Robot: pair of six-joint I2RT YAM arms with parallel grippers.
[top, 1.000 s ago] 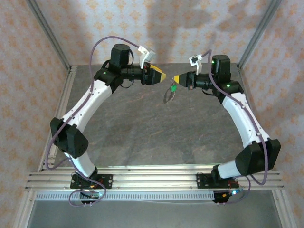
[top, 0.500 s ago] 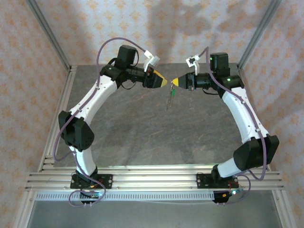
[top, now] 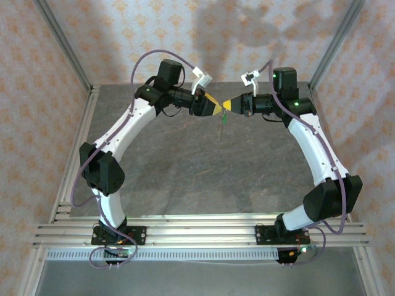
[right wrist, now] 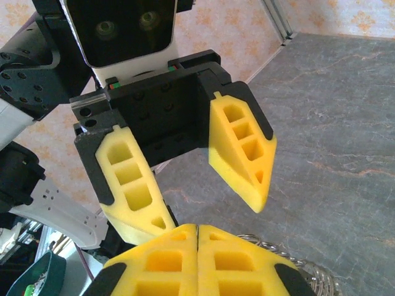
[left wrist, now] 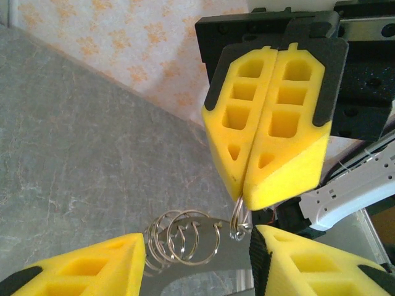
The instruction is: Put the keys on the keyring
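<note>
- Right gripper (left wrist: 245, 200): the yellow fingers are pressed flat together, with no gap along the seam. Their tip pinches a small wire loop of the keyring (left wrist: 185, 237).
- Keyring: in the left wrist view it reads as several overlapping silver wire loops. They fan out to the left from the pinched loop, and all of them are off the counter (top: 185, 166).
- Left gripper (right wrist: 213, 209): the fingers are spread apart and clamp nothing. In the right wrist view the two yellow fingers (right wrist: 133, 185) stand clearly separated and face the right gripper head-on.
- Relation: in the left wrist view the wire loops lie in the gap between the left gripper's two fingertips. Contact between a loop and either pad cannot be confirmed.
- Top view: both arms reach inward over the far half of the counter. The two gripper tips meet nearly point to point, just beside each other.
- Top view: a thin green and pale strand (top: 221, 123) hangs straight down beneath the meeting tips, above the counter surface. It is too small to tell whether it is the keys or part of the ring.
- Counter: grey, stone-patterned surface, with patterned walls (top: 123, 37) behind and to the sides.
</note>
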